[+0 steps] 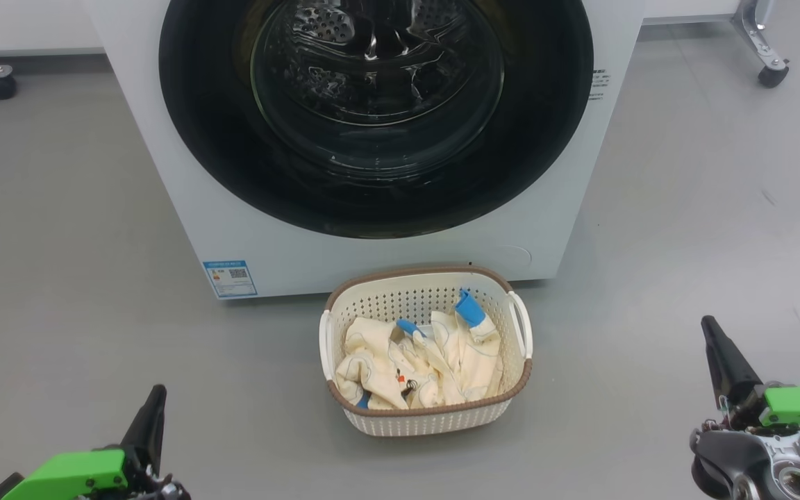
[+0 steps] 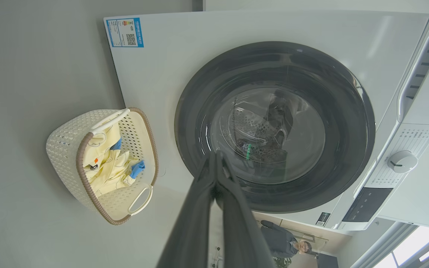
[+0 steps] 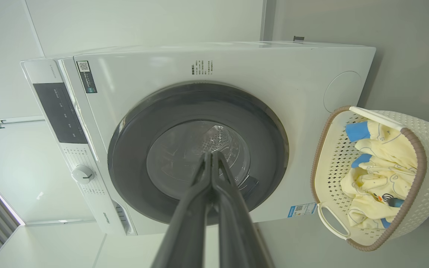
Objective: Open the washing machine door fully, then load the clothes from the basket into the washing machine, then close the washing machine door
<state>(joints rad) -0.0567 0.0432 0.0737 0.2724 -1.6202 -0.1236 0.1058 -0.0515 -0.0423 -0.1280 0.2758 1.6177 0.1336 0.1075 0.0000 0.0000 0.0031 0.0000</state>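
Green plastic caps the wrist behind the left fingers [image 1: 153, 410] at the lower left of the head view. The two dark fingers are pressed together with nothing between them and point up the frame. Up and to the right, across bare grey floor [image 1: 60, 243], a blue sticker [image 1: 230, 278] marks the bottom left corner of the white washing machine [image 1: 247, 257], which fills the top centre. Its door [image 1: 376, 104], a wide glossy black ring round a bulging clear glass bowl, lies flat against the front, so it is shut, and the holed steel drum shows through the glass. The opening move turns on this: the door lies up-frame from both arms, up and right of the left fingers, up and left of the right ones, and well apart from each. I cannot tell on which side its catch sits, so which arm suits the pull is unsettled. Below the door, at centre frame, the cream basket [image 1: 428, 420] stands on the floor just in front of the machine, its long axis running left to right. The cream-yellow clothes [image 1: 421, 361] with blue cuffs lie crumpled inside it. At the lower right, the right fingers [image 1: 716, 340] are likewise closed on nothing. They reach higher up the frame than the left ones, so I judge them slightly nearer the door.
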